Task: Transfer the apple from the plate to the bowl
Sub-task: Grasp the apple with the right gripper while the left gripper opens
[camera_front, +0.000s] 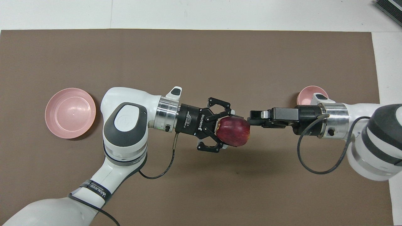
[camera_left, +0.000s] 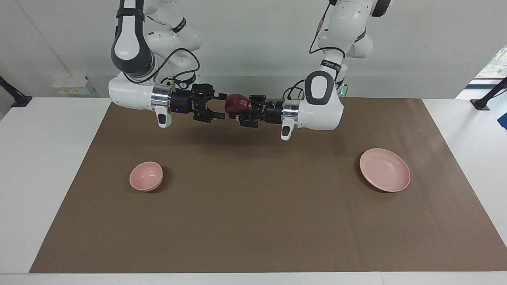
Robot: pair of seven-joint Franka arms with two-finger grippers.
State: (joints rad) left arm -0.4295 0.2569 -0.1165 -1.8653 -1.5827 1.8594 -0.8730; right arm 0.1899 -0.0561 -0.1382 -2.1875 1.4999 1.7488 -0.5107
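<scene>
Gripping the apple (camera_left: 237, 103) in midair, the left gripper (camera_left: 242, 113) meets the right gripper (camera_left: 219, 106) (jaws spread wide) — over the brown mat (camera_left: 257, 206).

Robotics lab: two arms (camera_left: 130, 47), brown-matted table (camera_left: 253, 221).

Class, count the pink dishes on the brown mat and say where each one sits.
2. The wide, shallow pale pink plate lies toward the left arm's end of the table; the small, deep pale pink bowl lies toward the right arm's end. Both are empty, and neither view shows any other dish.
</scene>
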